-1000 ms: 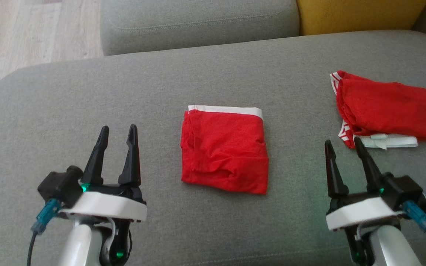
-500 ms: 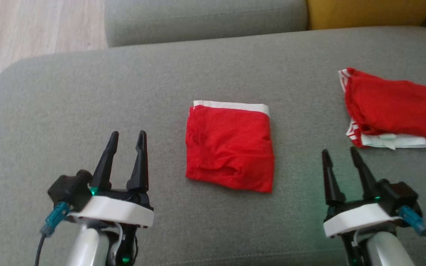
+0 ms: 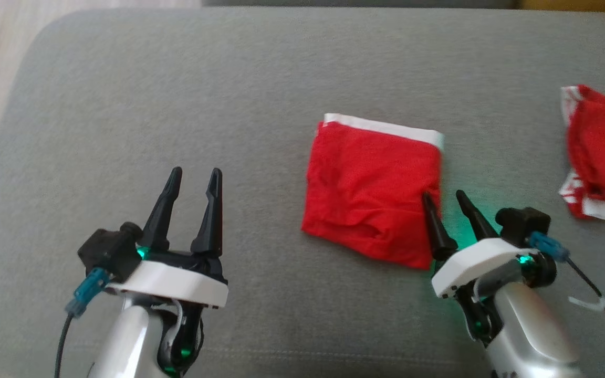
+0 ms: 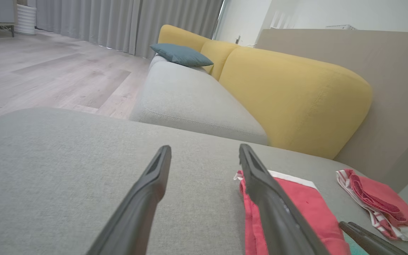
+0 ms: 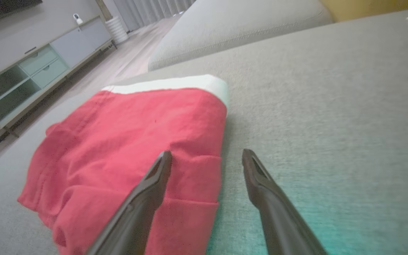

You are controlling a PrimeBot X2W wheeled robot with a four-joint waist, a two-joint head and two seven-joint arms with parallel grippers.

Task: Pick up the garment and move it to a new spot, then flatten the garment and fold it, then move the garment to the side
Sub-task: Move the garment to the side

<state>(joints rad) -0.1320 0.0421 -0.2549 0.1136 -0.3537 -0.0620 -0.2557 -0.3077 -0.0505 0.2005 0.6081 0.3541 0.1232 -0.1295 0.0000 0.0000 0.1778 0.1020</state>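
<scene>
The folded red garment lay on the grey cushion, white band at 12 o'clock. The right gripper was nearer, at its 3 o'clock edge, fingers parted and empty, one over cloth, one over cushion. The left gripper, likewise parted and empty, sat well apart at 9 o'clock

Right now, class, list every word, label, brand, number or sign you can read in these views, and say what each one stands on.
No text can be read in any view.
The folded red garment and its white waistband show no print.
The second red garment has white trim that is too blurred to tell whether it carries any print.
</scene>
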